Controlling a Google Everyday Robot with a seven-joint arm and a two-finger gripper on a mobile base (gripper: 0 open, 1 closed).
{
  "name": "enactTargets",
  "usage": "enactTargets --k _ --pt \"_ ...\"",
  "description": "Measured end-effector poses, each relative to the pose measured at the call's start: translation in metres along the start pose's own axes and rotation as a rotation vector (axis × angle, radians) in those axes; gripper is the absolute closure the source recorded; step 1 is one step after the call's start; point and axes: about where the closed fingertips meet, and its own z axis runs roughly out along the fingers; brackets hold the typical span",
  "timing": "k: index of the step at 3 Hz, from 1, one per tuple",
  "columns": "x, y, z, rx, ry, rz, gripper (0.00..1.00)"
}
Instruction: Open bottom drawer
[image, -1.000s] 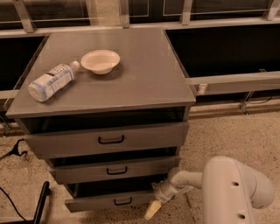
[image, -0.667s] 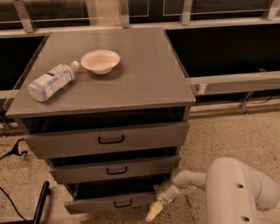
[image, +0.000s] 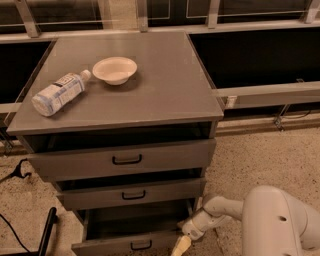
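The grey bottom drawer (image: 125, 244) with a small black bar handle (image: 141, 245) sits at the foot of the cabinet, pulled out well past the middle drawer (image: 131, 194), its dark inside showing. My gripper (image: 181, 245) is low at the drawer front's right end, beside its right corner. My white arm (image: 275, 220) reaches in from the lower right. The top drawer (image: 125, 160) stands slightly ajar.
A plastic water bottle (image: 57, 93) lies on its side on the cabinet top (image: 170, 95), next to a white bowl (image: 115, 69). A black cable and stand leg (image: 42, 232) lie on the speckled floor at the left. Dark window panels run behind.
The bottom drawer has slid further out toward the camera, and my gripper has moved outward with its right end.
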Motion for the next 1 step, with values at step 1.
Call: enactTargets --k 1 --pt "0.0 0.0 0.0 0.0 0.0 0.0 0.0"
